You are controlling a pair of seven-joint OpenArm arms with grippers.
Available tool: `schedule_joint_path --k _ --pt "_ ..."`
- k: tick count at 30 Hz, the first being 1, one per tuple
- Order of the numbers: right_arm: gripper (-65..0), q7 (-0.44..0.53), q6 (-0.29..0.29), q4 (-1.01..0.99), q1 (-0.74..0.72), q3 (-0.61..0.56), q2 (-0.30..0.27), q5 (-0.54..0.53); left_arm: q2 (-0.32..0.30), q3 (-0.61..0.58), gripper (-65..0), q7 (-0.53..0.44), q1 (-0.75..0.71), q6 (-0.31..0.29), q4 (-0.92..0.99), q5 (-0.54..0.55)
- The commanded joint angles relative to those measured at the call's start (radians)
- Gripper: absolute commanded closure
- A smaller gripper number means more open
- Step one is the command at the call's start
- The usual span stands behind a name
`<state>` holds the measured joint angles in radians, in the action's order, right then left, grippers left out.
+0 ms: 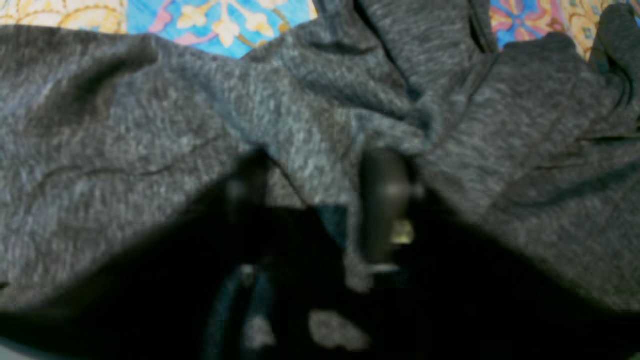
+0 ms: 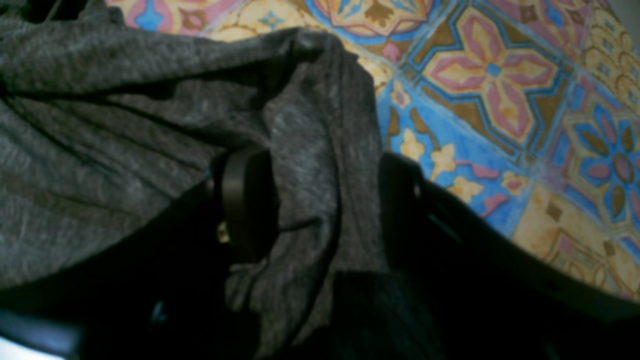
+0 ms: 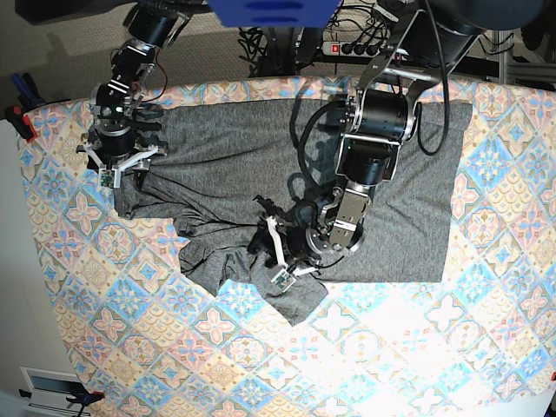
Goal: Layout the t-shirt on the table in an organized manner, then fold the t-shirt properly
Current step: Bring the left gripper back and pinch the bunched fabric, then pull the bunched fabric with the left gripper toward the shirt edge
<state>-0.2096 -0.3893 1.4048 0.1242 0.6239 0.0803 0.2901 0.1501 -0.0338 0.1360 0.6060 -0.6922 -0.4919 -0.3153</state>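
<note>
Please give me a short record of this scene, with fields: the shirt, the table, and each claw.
shirt: dark-grey t-shirt, spread but rumpled, lower-left part bunched
table: patterned tile cloth, shirt lies on it
right claw: at the shirt's edge, a fold of fabric between its fingers, held
left claw: down on the bunched fabric in the middle; the wrist view is too blurred to tell whether it grips
stage: laying out, no fold made yet

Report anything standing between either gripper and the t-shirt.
Nothing visible does. The right gripper has a fold of the t-shirt between its fingers, at the cloth's corner in the base view. The left gripper sits on the bunched fabric near the lower sleeve, cloth between its fingers. Only patterned table surrounds the shirt.
</note>
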Motion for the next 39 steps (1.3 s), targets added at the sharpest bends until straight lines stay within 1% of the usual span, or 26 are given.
schedule_joint_path --k 1,2,3,4,6,9,11,13,15,17,19,21,23,25,30,32,34,36,39 --pt "-32.0 -0.184 0.022 -0.023 0.039 0.012 -0.006 0.128 0.007 0.002 -11.5 -0.020 0.013 -0.006 -0.009 0.006" --pt "-32.0 -0.184 0.022 -0.023 0.039 0.012 -0.006 0.128 0.007 0.002 -6.3 -0.029 0.009 -0.006 -0.009 0.011" --pt "-32.0 -0.184 0.022 -0.023 0.039 0.012 -0.006 0.128 0.007 0.002 -3.3 -0.031 0.007 -0.006 -0.009 0.026" --pt "-32.0 -0.184 0.022 -0.023 0.039 0.012 -0.006 0.128 0.007 0.002 -3.0 -0.031 0.005 -0.006 -0.009 0.048" --pt "-32.0 -0.184 0.022 -0.023 0.039 0.014 -0.006 0.128 0.007 0.002 -4.8 -0.029 0.004 -0.006 -0.009 0.120" --pt "-32.0 -0.184 0.022 -0.029 0.039 0.015 -0.006 0.128 0.007 0.002 -4.1 -0.006 0.005 -0.006 -0.026 0.226" --pt "-32.0 -0.184 0.022 -0.031 0.039 0.015 -0.006 0.128 0.007 0.001 -4.0 0.077 -0.007 -0.006 -0.115 0.282" --pt "-32.0 -0.184 0.022 -0.031 0.039 0.015 -0.006 0.128 -0.008 0.001 -4.0 0.172 -0.048 -0.006 -0.248 0.331" --pt "-32.0 -0.184 0.022 -0.031 0.039 0.012 -0.006 0.128 -0.042 0.001 -4.0 0.267 -0.113 -0.006 -0.463 0.377" --pt "-32.0 -0.184 0.022 -0.031 0.036 0.011 -0.006 0.128 -0.071 -0.001 -4.0 0.354 -0.174 -0.006 -0.658 0.394" --pt "-32.0 -0.184 0.022 -0.031 0.032 0.011 -0.006 0.128 -0.093 -0.001 -4.0 0.414 -0.217 -0.006 -0.785 0.393" --pt "-32.0 -0.184 0.022 -0.031 0.032 0.011 -0.006 0.128 -0.119 0.001 -3.9 0.448 -0.243 -0.006 -0.842 0.400" --pt "-32.0 -0.184 0.022 -0.031 0.032 0.009 -0.006 0.128 -0.157 0.005 -3.9 0.462 -0.268 -0.006 -0.881 0.402" --pt "-32.0 -0.184 0.022 -0.031 0.032 0.009 -0.006 0.128 -0.180 0.048 -3.9 0.462 -0.292 -0.006 -0.888 0.404" --pt "-32.0 -0.184 0.022 -0.031 0.030 0.009 -0.006 0.128 -0.200 0.259 -3.9 0.471 -0.317 -0.006 -0.890 0.393" --pt "-32.0 -0.184 0.022 -0.031 0.030 0.011 -0.006 0.128 -0.241 0.263 -3.9 0.471 -0.343 -0.006 -0.890 0.402" --pt "-32.0 -0.184 0.022 -0.032 0.030 0.015 -0.006 0.128 -0.269 0.226 -3.8 0.471 -0.369 -0.006 -0.891 0.404" --pt "-32.0 -0.185 0.022 -0.032 0.030 0.017 -0.006 0.128 -0.280 0.193 -3.7 0.466 -0.400 -0.006 -0.902 0.404" --pt "-32.0 -0.216 0.022 -0.032 0.030 0.017 -0.006 0.128 -0.280 0.222 -3.7 0.466 -0.456 -0.006 -0.994 0.404"
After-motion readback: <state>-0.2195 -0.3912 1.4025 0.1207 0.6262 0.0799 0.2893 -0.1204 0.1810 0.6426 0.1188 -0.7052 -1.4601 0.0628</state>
